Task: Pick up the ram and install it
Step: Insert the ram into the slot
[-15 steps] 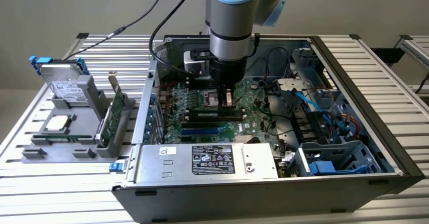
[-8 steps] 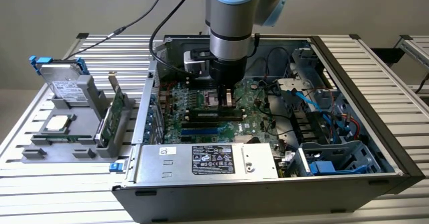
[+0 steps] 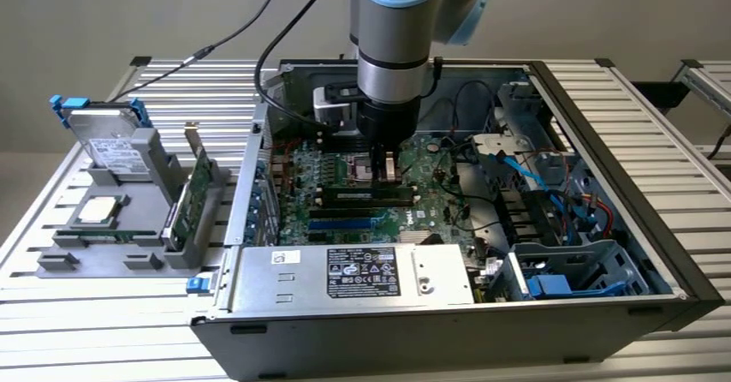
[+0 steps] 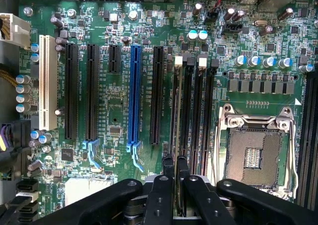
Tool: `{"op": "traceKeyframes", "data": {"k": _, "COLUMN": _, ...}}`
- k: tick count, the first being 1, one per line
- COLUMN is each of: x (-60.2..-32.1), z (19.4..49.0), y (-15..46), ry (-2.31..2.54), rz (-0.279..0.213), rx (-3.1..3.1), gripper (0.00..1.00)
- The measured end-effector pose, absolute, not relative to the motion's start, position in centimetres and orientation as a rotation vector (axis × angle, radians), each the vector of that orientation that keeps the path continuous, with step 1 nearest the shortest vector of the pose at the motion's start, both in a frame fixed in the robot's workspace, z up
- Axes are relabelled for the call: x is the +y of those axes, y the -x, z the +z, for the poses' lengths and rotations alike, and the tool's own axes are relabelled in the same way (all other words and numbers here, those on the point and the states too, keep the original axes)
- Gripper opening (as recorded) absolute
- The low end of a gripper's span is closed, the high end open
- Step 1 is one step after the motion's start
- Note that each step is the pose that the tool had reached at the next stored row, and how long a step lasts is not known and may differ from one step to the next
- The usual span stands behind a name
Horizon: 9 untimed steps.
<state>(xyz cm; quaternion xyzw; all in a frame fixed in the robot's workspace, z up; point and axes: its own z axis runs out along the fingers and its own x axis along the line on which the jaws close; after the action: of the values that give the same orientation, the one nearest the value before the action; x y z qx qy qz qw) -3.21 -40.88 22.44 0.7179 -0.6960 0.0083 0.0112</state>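
You have the gripper (image 3: 386,158) inside the open case (image 3: 639,185), pinching the ram (image 3: 389,171) over the motherboard (image 3: 342,219); the power supply (image 3: 354,275) lies at six o'clock.

This looks like a robotics lab set up as a test bench for computer assembly. An industrial robot arm (image 3: 395,22) reaches with its tool (image 3: 386,166) into an open desktop computer case (image 3: 342,343) with its motherboard (image 3: 342,209) exposed, on a worktop (image 3: 686,159) of slotted aluminium profiles. Beside the case, on the exterior view's left, a grey fixture (image 3: 103,260) holds a hard drive (image 3: 115,146), a processor (image 3: 101,211) and an expansion card (image 3: 197,185) in separate holders, and black cables (image 3: 246,26) trail from the arm before a plain wall (image 3: 92,14).
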Motion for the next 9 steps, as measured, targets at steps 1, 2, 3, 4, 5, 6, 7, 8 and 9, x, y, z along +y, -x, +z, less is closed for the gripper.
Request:
{"op": "traceKeyframes", "data": {"k": 1, "x": -40.88, "z": 22.43, "y": 3.21, "ry": -2.240, "rz": 0.026, "rx": -2.171, "gripper": 0.13}}
{"op": "traceKeyframes", "data": {"k": 2, "x": -40.88, "z": 22.44, "y": 3.20, "ry": -2.240, "rz": 0.026, "rx": -2.171, "gripper": 0.13}}
{"op": "traceKeyframes", "data": {"k": 3, "x": -40.87, "z": 22.43, "y": 3.20, "ry": -2.240, "rz": 0.026, "rx": -2.171, "gripper": 0.13}}
{"op": "traceKeyframes", "data": {"k": 4, "x": -40.87, "z": 22.42, "y": 3.20, "ry": -2.240, "rz": 0.026, "rx": -2.171, "gripper": 0.13}}
{"op": "traceKeyframes", "data": {"k": 5, "x": -40.87, "z": 22.41, "y": 3.20, "ry": -2.240, "rz": 0.026, "rx": -2.171, "gripper": 0.13}}
{"op": "traceKeyframes", "data": {"k": 6, "x": -40.87, "z": 22.40, "y": 3.18, "ry": -2.240, "rz": 0.026, "rx": -2.171, "gripper": 0.13}}
{"op": "traceKeyframes", "data": {"k": 7, "x": -40.86, "z": 22.38, "y": 3.16, "ry": -2.240, "rz": 0.026, "rx": -2.171, "gripper": 0.13}}
{"op": "traceKeyframes", "data": {"k": 8, "x": -40.85, "z": 22.36, "y": 3.15, "ry": -2.240, "rz": 0.026, "rx": -2.171, "gripper": 0.13}}
{"op": "traceKeyframes", "data": {"k": 9, "x": -40.85, "z": 22.36, "y": 3.15, "ry": -2.239, "rz": 0.026, "rx": -2.170, "gripper": 0.13}}
